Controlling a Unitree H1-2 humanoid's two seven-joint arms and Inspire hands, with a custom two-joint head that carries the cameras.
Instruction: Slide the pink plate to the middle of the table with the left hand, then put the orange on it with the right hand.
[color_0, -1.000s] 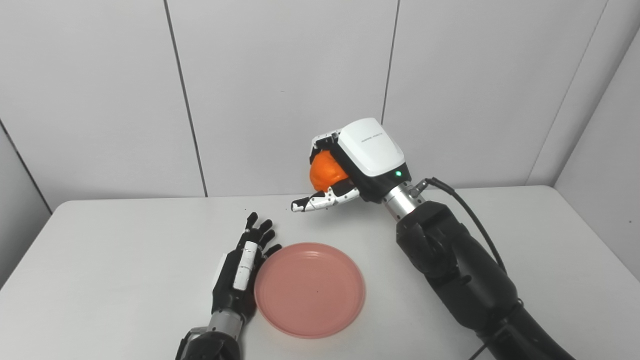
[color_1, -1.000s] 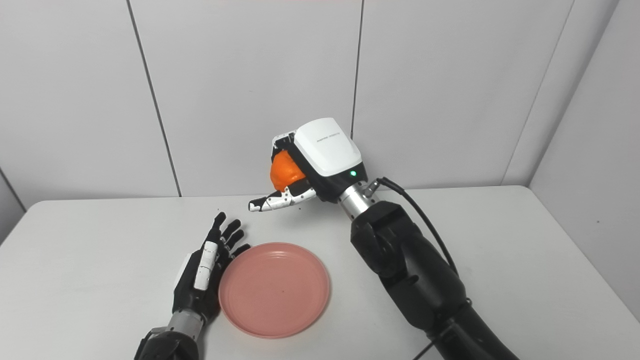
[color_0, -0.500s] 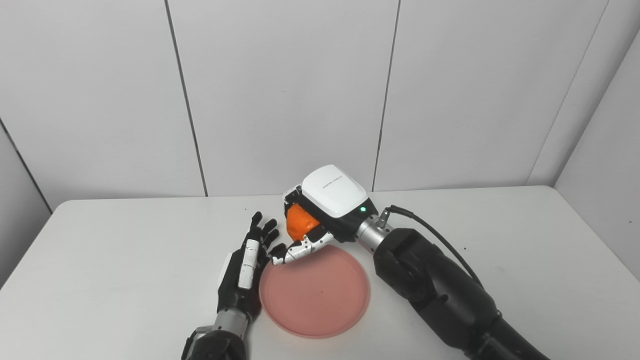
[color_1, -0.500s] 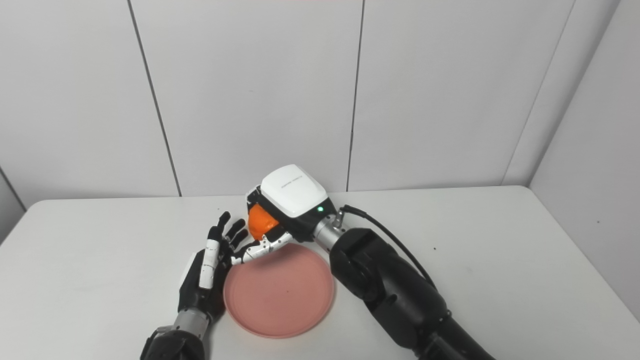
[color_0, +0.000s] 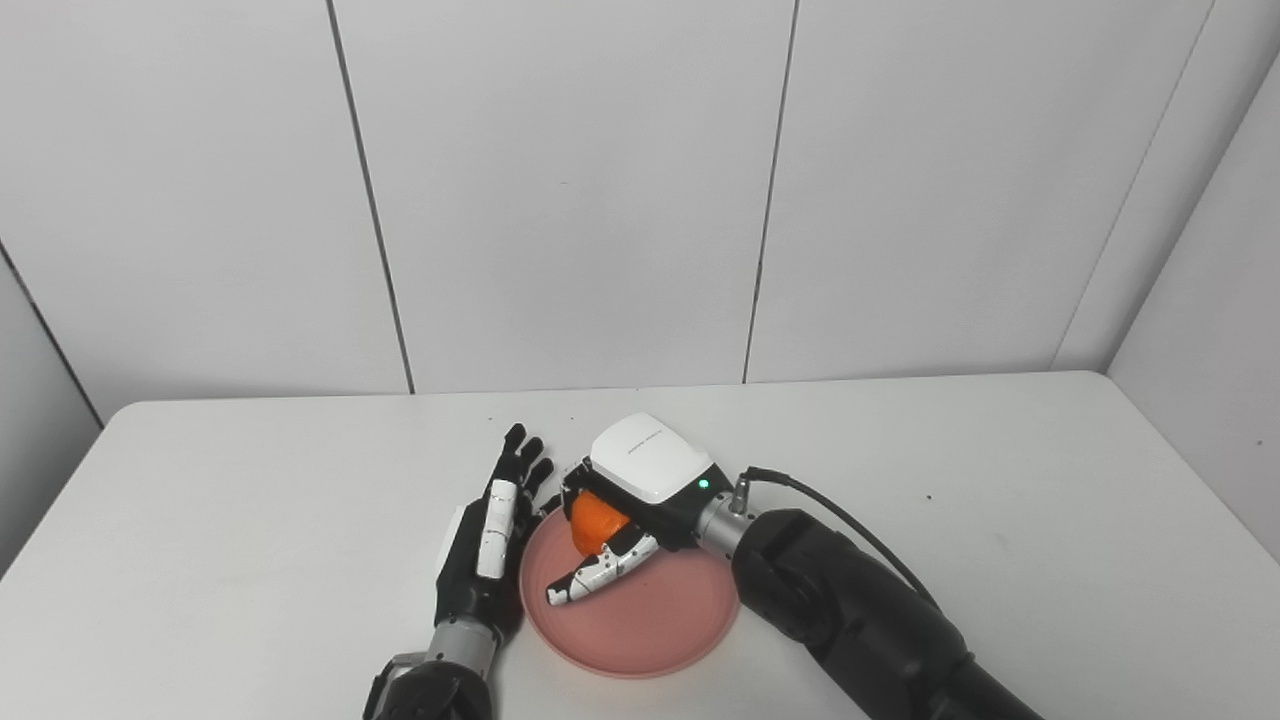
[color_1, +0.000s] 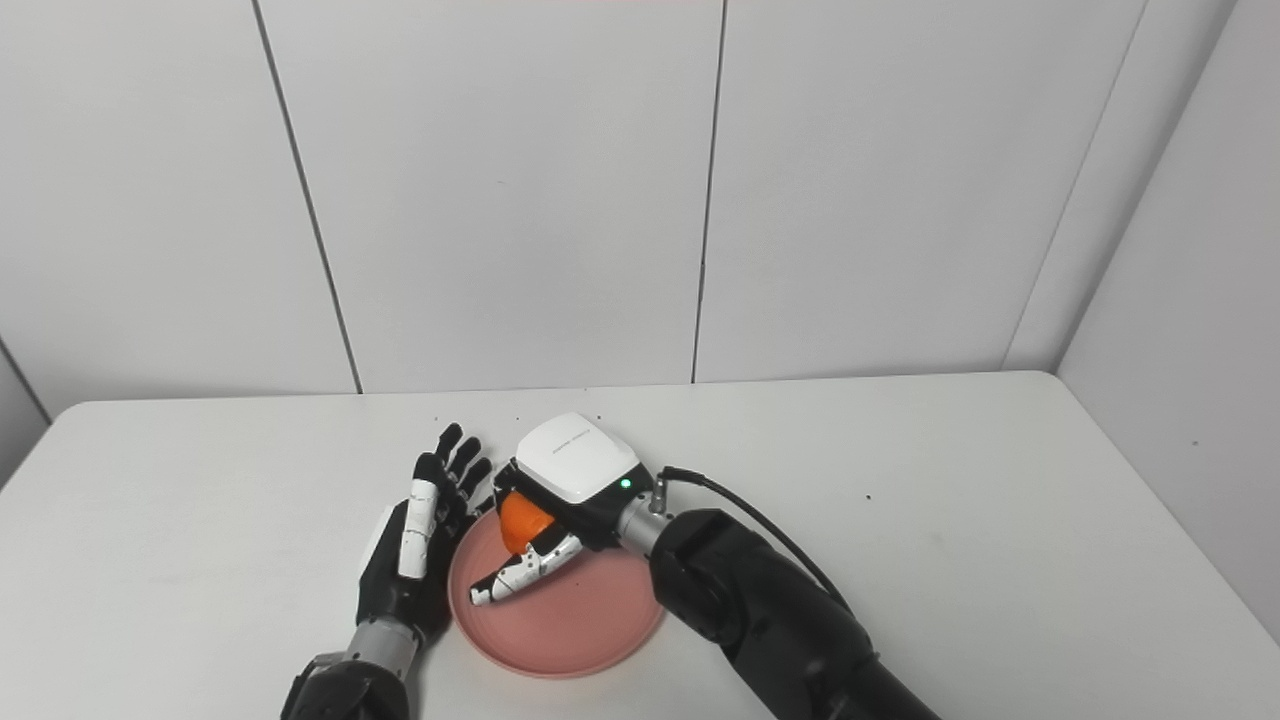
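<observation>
Pink plastic is nearest us: the pink plate (color_0: 640, 630) lies flat on the white table (color_0: 1000, 520), toward the front and close to the middle of its width. Being round, it has no long axis we can name, and its open face points up. At its left rim we find the left hand (color_0: 487, 545), edge-on to the table, fingers (color_0: 520, 460) extended and a little apart toward the far wall, holding nothing; its palm side sits against or just beside the rim, and we cannot tell whether it touches. Over the far-left part of the plate we find the right hand (color_0: 625, 505), back upward, closed around the orange (color_0: 592, 522). One white finger (color_0: 600, 575) reaches forward and left, low over the plate's floor. The orange shows only in part beneath the palm; it appears roundish, and we cannot tell its axis or whether it rests on the plate. Behind the table stand pale grey wall panels (color_0: 560, 190).
</observation>
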